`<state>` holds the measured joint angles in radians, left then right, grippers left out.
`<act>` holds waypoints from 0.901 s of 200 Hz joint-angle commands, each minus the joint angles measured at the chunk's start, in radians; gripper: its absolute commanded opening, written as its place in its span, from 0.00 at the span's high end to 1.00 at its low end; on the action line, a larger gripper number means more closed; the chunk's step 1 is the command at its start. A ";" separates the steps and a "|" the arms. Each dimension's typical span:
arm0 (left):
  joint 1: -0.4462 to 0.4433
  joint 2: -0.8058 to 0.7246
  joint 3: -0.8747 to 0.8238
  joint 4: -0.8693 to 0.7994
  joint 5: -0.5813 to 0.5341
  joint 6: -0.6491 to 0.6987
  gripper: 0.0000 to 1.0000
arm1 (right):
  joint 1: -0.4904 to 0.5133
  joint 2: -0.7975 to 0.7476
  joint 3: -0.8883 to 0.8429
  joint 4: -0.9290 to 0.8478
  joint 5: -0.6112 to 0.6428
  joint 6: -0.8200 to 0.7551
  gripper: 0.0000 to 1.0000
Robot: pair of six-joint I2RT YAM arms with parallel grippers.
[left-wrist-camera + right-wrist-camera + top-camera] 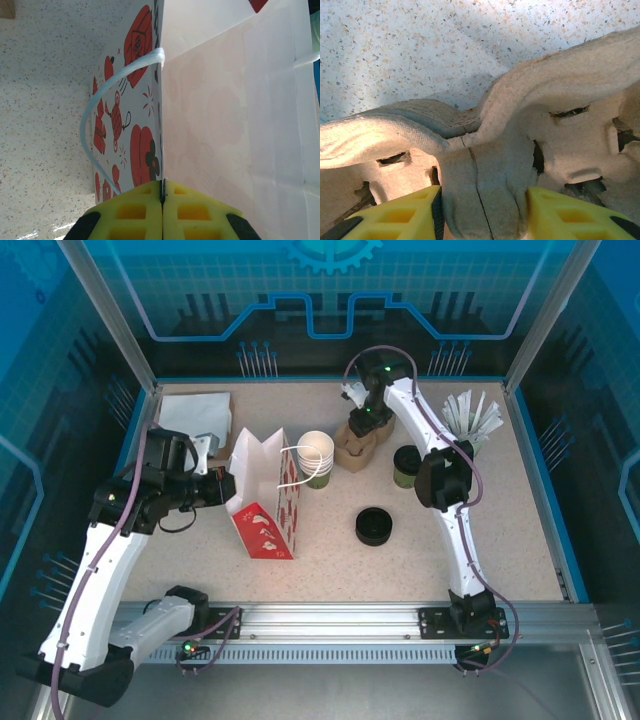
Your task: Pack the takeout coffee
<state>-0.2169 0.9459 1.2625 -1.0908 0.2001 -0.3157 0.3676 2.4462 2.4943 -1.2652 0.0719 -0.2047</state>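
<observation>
Coffee cup (316, 454) stands near the top middle of the overhead picture, just beside the paper bag (265, 505). Left claw (163, 197) is squeezed tight on the bag's edge. Right claw (482, 210) hugs the middle wall of the brown carrier (520, 125), with a finger touching each side.

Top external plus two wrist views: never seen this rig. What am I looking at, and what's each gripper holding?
Two robot arms are bolted at the table edge, each ending in a two-finger gripper. The top view looks down from behind them; each wrist view looks out past its own gripper. On the table: a printed paper bag, a green cup, a brown pulp carrier, a black lid, a darker cup, a cup of white sticks. The left gripper is shut on the bag's edge. The right gripper pinches the carrier's middle post.
</observation>
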 commanded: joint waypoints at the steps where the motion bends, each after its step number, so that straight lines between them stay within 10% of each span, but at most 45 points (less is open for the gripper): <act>1: 0.006 -0.019 -0.012 0.025 0.032 -0.013 1.00 | 0.016 -0.030 0.036 -0.023 0.001 -0.042 0.58; 180: 0.006 -0.035 -0.078 0.081 0.059 -0.033 1.00 | 0.016 -0.156 0.030 -0.040 -0.010 -0.083 0.59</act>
<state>-0.2169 0.9218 1.1938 -1.0401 0.2264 -0.3416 0.3729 2.3039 2.5000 -1.2907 0.0750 -0.2359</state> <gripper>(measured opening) 0.059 0.412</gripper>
